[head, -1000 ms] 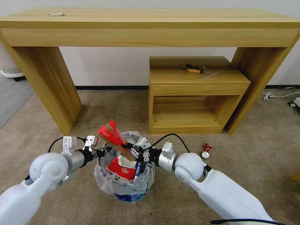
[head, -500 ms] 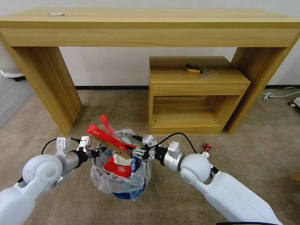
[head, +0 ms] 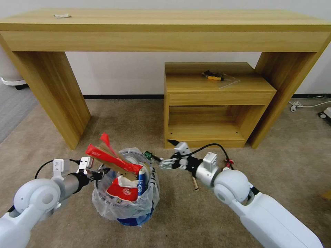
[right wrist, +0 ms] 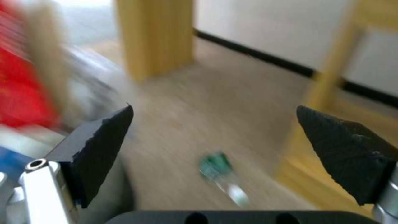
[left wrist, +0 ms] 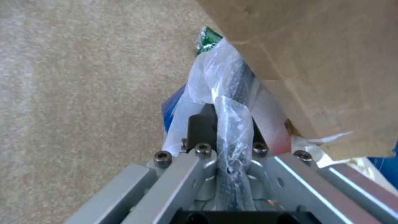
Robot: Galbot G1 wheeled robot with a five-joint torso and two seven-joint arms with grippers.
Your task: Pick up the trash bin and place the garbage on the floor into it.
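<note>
A long light-wood desk (head: 165,26) spans a small open-fronted wooden cabinet (head: 213,103) against a white wall (head: 120,72), on beige short-pile carpet (head: 131,117).

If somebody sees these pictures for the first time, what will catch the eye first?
First, the overfull trash bin on the floor, with a red wrapper and cardboard sticking out. The left gripper is shut on its bagged rim, and the right gripper is open beside it, near a small green item.
</note>
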